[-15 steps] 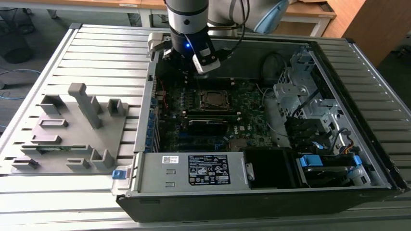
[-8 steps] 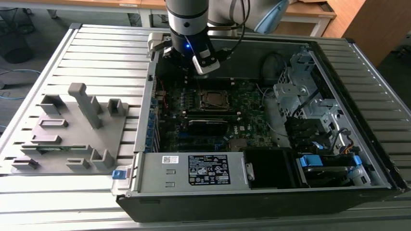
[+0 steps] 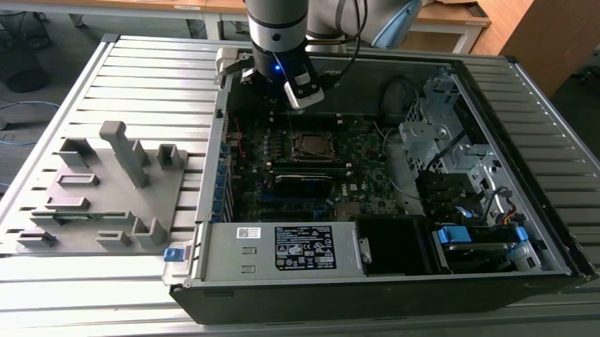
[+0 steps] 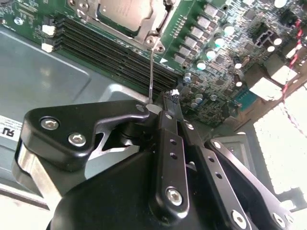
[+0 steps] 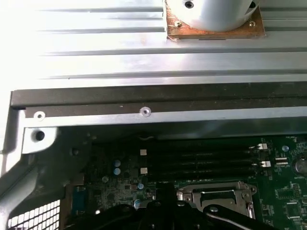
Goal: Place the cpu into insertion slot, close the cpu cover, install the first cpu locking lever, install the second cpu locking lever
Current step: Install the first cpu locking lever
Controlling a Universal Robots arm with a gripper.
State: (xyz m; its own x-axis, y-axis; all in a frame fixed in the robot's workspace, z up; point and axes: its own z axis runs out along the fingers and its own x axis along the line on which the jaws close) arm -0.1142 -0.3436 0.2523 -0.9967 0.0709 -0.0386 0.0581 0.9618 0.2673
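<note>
The cpu [image 4: 125, 10], with its dull grey metal top, lies in the insertion slot [image 3: 314, 146] on the motherboard. The silvery cpu cover [image 4: 144, 33] is folded down around it, and its frame also shows in the first wrist view [image 5: 216, 197]. A thin metal locking lever [image 4: 151, 72] sticks out from the socket corner toward my gripper [image 4: 170, 96]. Its free end disappears behind the gripper's black linkage. The gripper is shut and hangs over the board just behind the socket [image 3: 298, 105]. I cannot tell whether it touches the lever.
Long black memory slots [image 4: 110, 48] run beside the socket. The power supply [image 3: 305, 247] fills the case's front, and a drive cage [image 3: 450, 140] stands at the exterior view's right. A grey fixture plate [image 3: 103, 189] lies outside the case at the left. The case wall [image 5: 144, 112] is close behind the gripper.
</note>
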